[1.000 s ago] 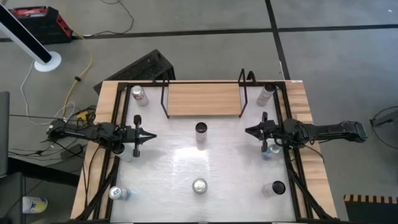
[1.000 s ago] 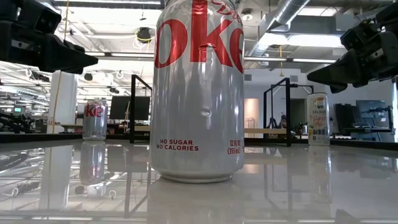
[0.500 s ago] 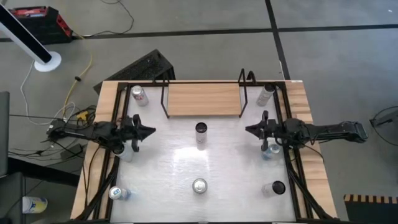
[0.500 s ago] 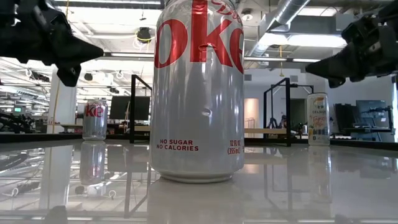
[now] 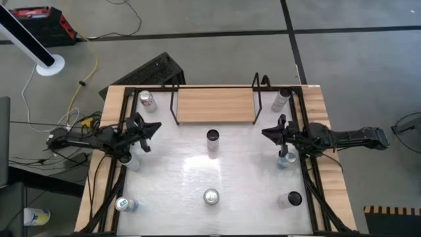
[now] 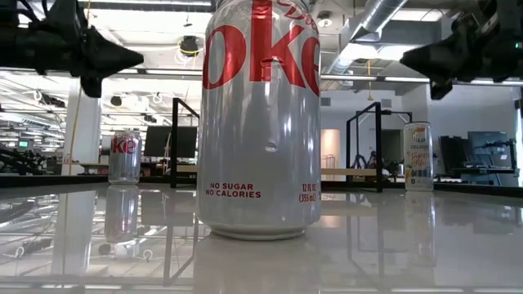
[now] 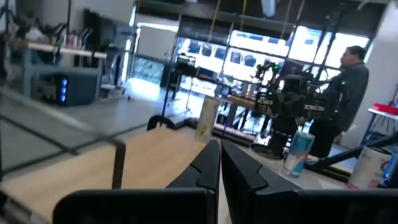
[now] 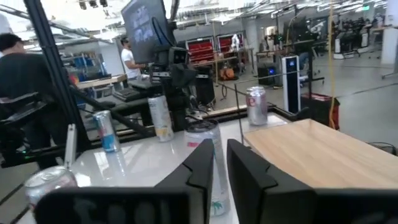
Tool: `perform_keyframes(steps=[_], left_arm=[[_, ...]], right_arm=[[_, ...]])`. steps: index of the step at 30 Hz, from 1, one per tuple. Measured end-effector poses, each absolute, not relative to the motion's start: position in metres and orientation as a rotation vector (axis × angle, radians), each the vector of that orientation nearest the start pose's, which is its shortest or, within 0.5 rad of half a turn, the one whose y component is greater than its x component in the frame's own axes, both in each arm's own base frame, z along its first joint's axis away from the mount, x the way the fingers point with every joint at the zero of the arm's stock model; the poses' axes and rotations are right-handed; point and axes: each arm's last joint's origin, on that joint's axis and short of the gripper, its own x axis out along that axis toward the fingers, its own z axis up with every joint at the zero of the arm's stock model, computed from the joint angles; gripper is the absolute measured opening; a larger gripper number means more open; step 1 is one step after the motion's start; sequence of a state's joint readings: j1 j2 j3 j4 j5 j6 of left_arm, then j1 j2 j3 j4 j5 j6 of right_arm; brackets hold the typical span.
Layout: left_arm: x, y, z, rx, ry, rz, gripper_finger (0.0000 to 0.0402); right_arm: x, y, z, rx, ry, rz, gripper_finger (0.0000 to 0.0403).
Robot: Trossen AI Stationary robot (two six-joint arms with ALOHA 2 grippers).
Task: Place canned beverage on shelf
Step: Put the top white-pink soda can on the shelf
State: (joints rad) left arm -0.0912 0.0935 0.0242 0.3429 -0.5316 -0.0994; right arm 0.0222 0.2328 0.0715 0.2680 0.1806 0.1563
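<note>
The shelf (image 5: 214, 105), a light-wood board in a black wire frame, stands at the table's far middle with nothing on it. Several cans stand on the white tabletop: one in front of the shelf (image 5: 212, 136), a Diet Coke can near the front edge (image 5: 211, 196) (image 6: 261, 122), and one at each end of the shelf (image 5: 147, 101) (image 5: 281, 100). My left gripper (image 5: 156, 127) hovers shut at the left, pointing toward the shelf. My right gripper (image 5: 266, 135) hovers slightly open at the right, pointing toward the middle can. Both hold nothing.
More cans stand under each arm (image 5: 131, 160) (image 5: 283, 160) and at the near corners (image 5: 125, 205) (image 5: 289, 199). Wood strips (image 5: 112, 118) and black rails edge the table. People stand in the room beyond (image 7: 348, 93) (image 8: 25, 81).
My left gripper has risen and swung toward the table's far edge, now pointing at the shelf's left end instead of straight across. My right gripper has risen. No can has moved.
</note>
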Motion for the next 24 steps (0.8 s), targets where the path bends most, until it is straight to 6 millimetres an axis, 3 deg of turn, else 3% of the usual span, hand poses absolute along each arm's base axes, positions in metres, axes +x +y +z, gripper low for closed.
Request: perform_keyframes(steps=[7,15,24], left_arm=[[0.106,0.009,0.209,-0.126,-0.221,0.371,0.0049],[0.118,0.007,0.243,-0.004,-0.114,0.323,0.0171],[0.153,0.008,0.240,0.029,-0.108,0.309,0.0305]], right_arm=[[0.122,0.000,0.219,0.157,-0.084,-0.130,0.0138],[0.159,0.002,0.256,0.062,0.007,-0.136,0.0240],[0.201,0.005,0.287,-0.025,0.234,-0.130,0.0297]])
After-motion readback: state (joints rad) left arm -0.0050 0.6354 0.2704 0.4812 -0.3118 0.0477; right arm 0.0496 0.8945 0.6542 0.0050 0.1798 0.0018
